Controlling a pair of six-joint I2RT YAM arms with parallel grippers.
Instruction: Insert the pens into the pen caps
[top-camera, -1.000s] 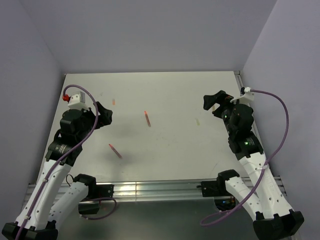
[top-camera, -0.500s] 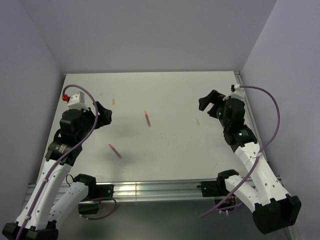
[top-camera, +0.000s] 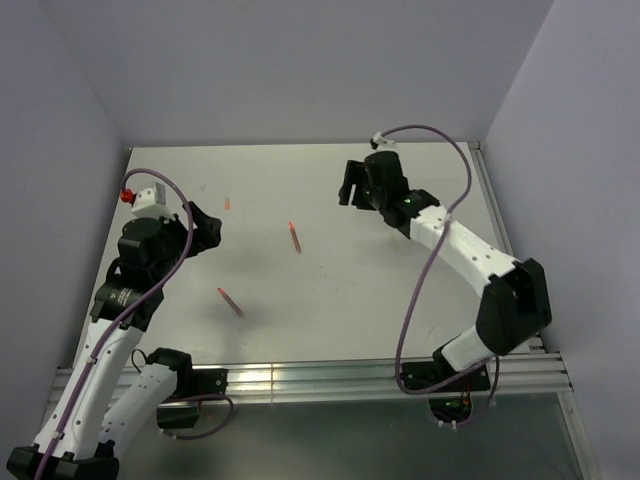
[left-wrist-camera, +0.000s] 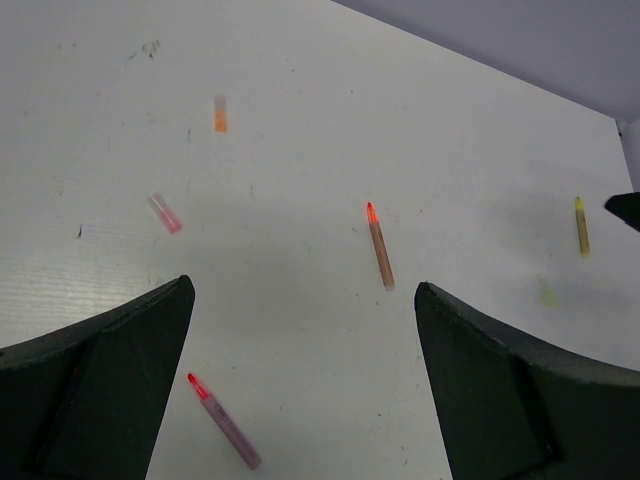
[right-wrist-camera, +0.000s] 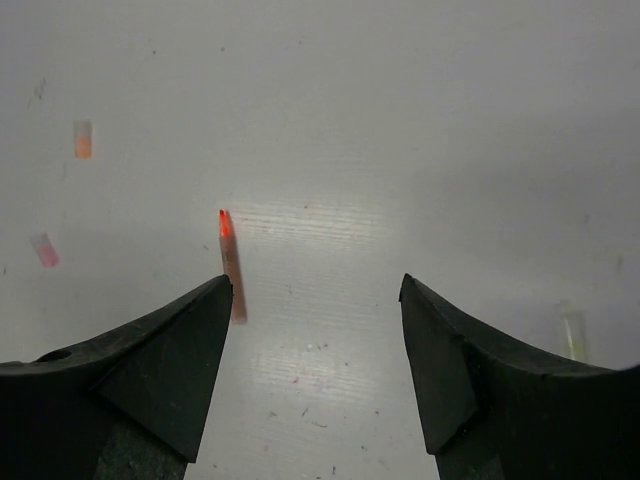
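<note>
Three pens lie apart on the white table (top-camera: 330, 290). A tan one with a red tip (left-wrist-camera: 379, 245) (right-wrist-camera: 231, 265) (top-camera: 295, 237) is in the middle. A mauve one with a red tip (left-wrist-camera: 223, 421) (top-camera: 230, 301) lies nearer the front, and a yellow one (left-wrist-camera: 581, 225) lies to the right. The pen caps are an orange stub (left-wrist-camera: 220, 113) (right-wrist-camera: 82, 139) (top-camera: 227, 203), a pink stub (left-wrist-camera: 166, 213) (right-wrist-camera: 44, 249) and a pale yellow-green stub (left-wrist-camera: 546, 292) (right-wrist-camera: 570, 330). My left gripper (left-wrist-camera: 303, 290) (top-camera: 212, 228) hovers open and empty at the left. My right gripper (right-wrist-camera: 315, 285) (top-camera: 350, 185) is open and empty above the table at the back middle, just right of the tan pen.
Lavender walls close in the table at the back and on both sides. An aluminium rail (top-camera: 320, 378) runs along the near edge by the arm bases. The right arm (top-camera: 460, 250) stretches diagonally over the table's right half, with its purple cable looping above.
My right arm has swung from the right side to the back middle, bringing the tan pen into its wrist view, and its jaws have narrowed a little. The left arm has barely moved.
</note>
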